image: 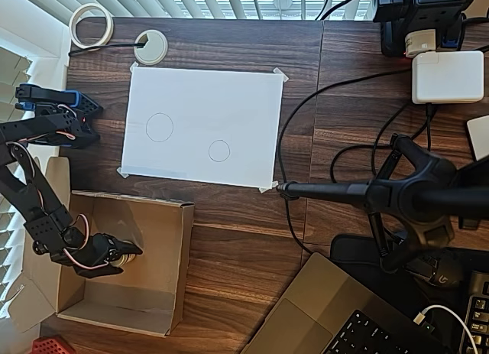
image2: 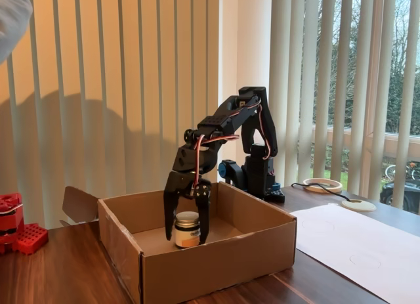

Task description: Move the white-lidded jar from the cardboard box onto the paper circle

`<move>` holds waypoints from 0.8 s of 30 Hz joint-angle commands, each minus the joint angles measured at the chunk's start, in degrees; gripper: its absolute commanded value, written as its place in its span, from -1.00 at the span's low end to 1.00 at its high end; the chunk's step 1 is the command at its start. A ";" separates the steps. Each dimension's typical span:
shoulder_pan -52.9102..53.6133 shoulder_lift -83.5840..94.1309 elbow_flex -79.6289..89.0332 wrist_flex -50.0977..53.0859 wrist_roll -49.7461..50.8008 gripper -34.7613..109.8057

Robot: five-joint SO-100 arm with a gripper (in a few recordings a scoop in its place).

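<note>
Reaching down into the cardboard box [image2: 216,264], the gripper [image2: 187,226] has its two fingers set either side of the white-lidded jar [image2: 187,230], which stands upright on the box floor near the middle. In the fixed view the fingers look close against the jar's sides, yet I cannot tell whether they are pressing it or only bracketing it. From overhead the gripper [image: 122,254] hides most of the jar, only a pale sliver showing by the fingertips. So the step in hand looks like the grasp itself, with the jar not yet lifted. Next comes a firm squeeze, then a straight rise high enough to clear the box wall, then a swing across to the white sheet [image: 200,102], where the paper circle [image: 219,151] waits, the smaller of two pencil rings, well apart from the box
</note>
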 commanded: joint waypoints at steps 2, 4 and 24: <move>1.49 1.49 -1.85 2.46 -1.67 -0.04; 1.85 2.02 -3.52 4.31 -1.93 -0.04; 2.37 4.66 -5.80 7.82 -2.02 -0.33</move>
